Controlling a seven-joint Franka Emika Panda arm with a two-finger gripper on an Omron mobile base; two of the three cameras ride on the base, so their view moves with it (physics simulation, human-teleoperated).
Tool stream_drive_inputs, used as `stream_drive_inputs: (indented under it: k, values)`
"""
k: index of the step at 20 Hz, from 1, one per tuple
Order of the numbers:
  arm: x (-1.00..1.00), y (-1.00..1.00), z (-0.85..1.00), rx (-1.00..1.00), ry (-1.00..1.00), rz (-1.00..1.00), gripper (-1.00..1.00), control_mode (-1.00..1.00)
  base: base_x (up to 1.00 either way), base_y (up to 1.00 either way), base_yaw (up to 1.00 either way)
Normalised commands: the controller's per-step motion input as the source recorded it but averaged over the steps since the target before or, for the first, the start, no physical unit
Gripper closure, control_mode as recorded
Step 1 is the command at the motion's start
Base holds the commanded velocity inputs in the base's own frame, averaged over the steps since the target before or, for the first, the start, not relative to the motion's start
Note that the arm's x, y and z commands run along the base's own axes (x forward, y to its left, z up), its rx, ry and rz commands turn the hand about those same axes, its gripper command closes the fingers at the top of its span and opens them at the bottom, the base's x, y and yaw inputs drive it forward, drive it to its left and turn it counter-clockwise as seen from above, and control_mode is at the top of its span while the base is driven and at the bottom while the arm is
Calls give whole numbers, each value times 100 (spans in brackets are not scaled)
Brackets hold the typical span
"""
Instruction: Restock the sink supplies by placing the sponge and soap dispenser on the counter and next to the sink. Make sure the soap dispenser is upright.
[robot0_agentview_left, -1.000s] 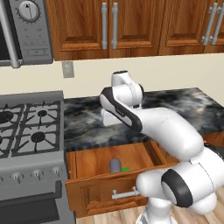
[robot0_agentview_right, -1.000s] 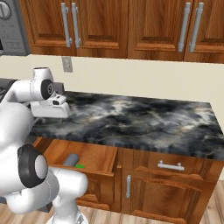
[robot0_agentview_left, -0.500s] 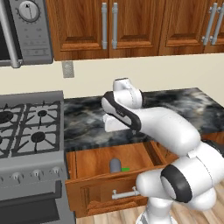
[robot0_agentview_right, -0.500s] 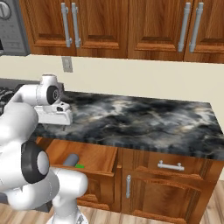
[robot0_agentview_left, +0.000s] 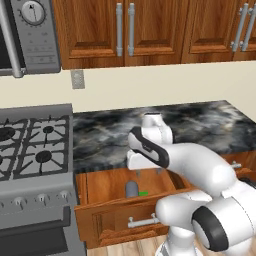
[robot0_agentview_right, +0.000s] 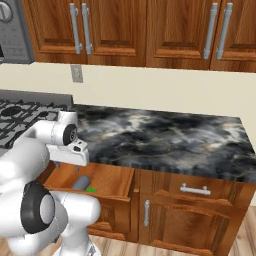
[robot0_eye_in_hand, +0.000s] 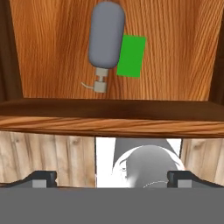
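The soap dispenser (robot0_eye_in_hand: 106, 41) is a grey bottle lying on its side on the floor of an open wooden drawer (robot0_eye_in_hand: 109, 114), pump nozzle toward the drawer front. The green sponge (robot0_eye_in_hand: 132, 56) lies flat, touching its side. Both also show as the small soap dispenser (robot0_agentview_left: 131, 189) and sponge (robot0_agentview_left: 143, 193) in the left base view, and as soap dispenser (robot0_agentview_right: 81, 182) and sponge (robot0_agentview_right: 91, 190) in the right one. My gripper (robot0_eye_in_hand: 112, 179) hangs open above the drawer front, pointing down, holding nothing. The gripper (robot0_agentview_left: 148, 172) sits just below the black marbled counter (robot0_agentview_left: 200, 125) edge. The sink is out of view.
A gas stove (robot0_agentview_left: 35, 145) stands left of the drawer, flush with the counter (robot0_agentview_right: 165, 135). Wooden wall cabinets (robot0_agentview_right: 150, 30) hang above. A shut drawer and cabinet door (robot0_agentview_right: 192, 200) lie to the right of the open drawer (robot0_agentview_right: 107, 177). The arm's own base stands in front of the drawer.
The hand has come down and forward, from over the counter to just above the open drawer. The jaws have stayed open. Dispenser and sponge have not moved.
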Motion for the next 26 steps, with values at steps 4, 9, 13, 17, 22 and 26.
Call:
stream_drive_inputs:
  k: [4, 9, 13, 17, 22, 26]
  values:
    - [2, 0, -28, 0, 4, 0, -100, -100, 0, 0, 0]
    - [4, 0, -22, -1, 5, 0, -100, -100, 0, 0, 0]
    - [29, 0, -59, -3, 6, 0, -100, -100, 0, 0, 0]
    - [38, 0, -58, -2, 5, 0, -100, -100, 0, 0, 0]
    - [33, 0, -34, 0, 6, 0, -100, -100, 0, 0, 0]
    - [9, 0, -40, 0, 11, 0, -100, -100, 0, 0, 0]
